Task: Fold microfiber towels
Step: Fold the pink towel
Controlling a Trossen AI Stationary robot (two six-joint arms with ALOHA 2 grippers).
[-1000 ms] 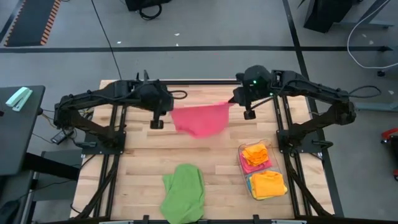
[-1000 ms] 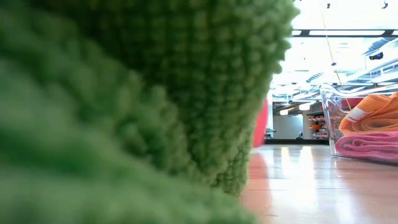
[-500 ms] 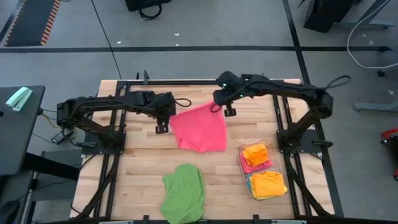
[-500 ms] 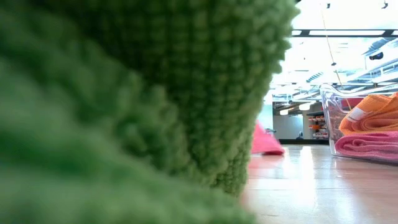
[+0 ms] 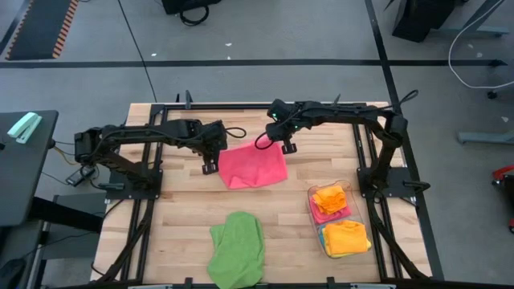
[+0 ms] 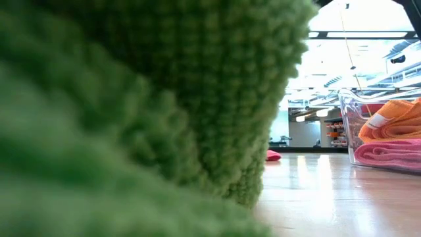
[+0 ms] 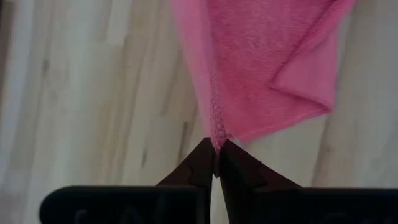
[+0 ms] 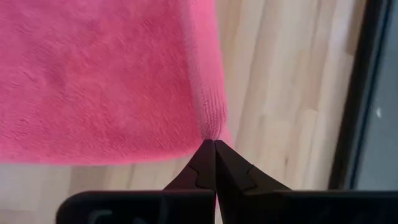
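A pink microfiber towel lies partly on the wooden table between my two grippers. In the low view only a sliver of the pink towel shows. My left gripper is at its left side, shut on a corner. My right gripper is at its far right corner, shut on it. A crumpled green towel rests on the table near the front edge. The green towel fills most of the low view. My left gripper pinches the pink towel's left corner between its two fingertips, coming steeply from above. The hemmed edge runs away from the tips, and a flap is folded over beside it. The cloth lies only partly on the table. My right gripper pinches the far right corner between its shut fingertips, slanting down from above. The towel spreads out from the tips and lies partly on the table.
A clear plastic bin at the front right holds folded orange and pink towels, also showing as the bin in the low view. Black arm frames stand along the table's left and right sides. Bare wood lies between the pink and green towels.
Both grippers have come down toward the table, the right one also going toward the table's left. The pink towel, which hung in the air between them, has been partly laid onto the table, with its far corners still held up.
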